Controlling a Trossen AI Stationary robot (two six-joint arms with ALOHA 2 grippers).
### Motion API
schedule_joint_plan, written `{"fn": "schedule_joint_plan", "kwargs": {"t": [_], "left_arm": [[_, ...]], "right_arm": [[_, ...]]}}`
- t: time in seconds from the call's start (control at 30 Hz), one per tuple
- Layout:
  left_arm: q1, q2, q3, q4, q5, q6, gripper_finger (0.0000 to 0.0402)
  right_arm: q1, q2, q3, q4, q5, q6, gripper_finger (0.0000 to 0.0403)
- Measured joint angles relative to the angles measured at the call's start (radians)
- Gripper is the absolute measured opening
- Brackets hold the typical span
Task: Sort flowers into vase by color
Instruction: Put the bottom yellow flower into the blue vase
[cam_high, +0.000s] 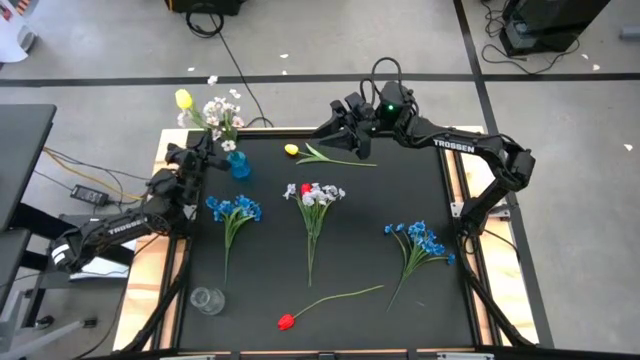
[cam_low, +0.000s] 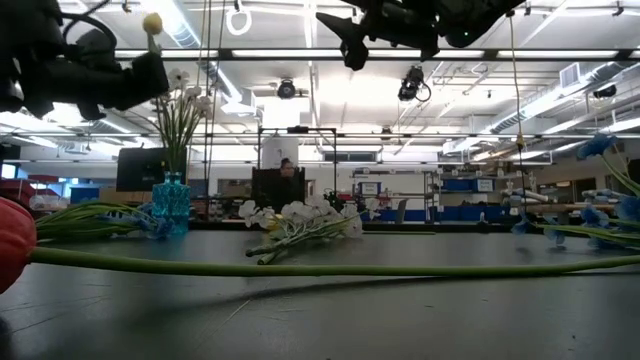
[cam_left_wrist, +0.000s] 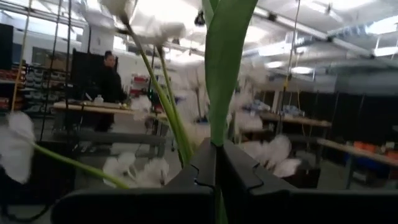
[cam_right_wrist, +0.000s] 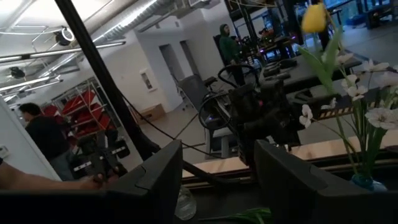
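At the upper left of the high view, a blue vase (cam_high: 238, 164) is seen on the black table (cam_high: 420, 180), already holding a yellow tulip (cam_high: 184, 98) and a white spray (cam_high: 222, 108) that stand nearly upright. The left gripper (cam_high: 203, 143) is clenched on a green stem (cam_left_wrist: 225, 68) of that bunch just beside the vase. Upper centre, the right gripper (cam_high: 350, 115) is held released above a second yellow tulip (cam_high: 292, 150), which lies with its long axis left to right, head pointing left. A white bunch (cam_high: 314, 193) at the centre and two blue sprays (cam_high: 233, 208) (cam_high: 418, 238) are laid lengthwise, blossoms toward the top of the frame. A red tulip (cam_high: 287, 321) is laid slantwise at the lower centre, head pointing lower left. A clear glass (cam_high: 207, 299) is seen at the lower left.
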Motion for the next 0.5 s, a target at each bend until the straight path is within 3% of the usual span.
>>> {"fn": "schedule_joint_plan", "kwargs": {"t": [0.3,0.5], "left_arm": [[0.000,0.101,0.000,0.003,-0.006,-0.052,0.0020],[0.000,0.101,0.001,0.003,-0.013,-0.096,0.0096]], "right_arm": [[0.000,0.000,0.000,-0.005,-0.014,0.007,0.0208],[0.000,0.000,0.000,-0.092,0.048,0.006,0.0213]]}}
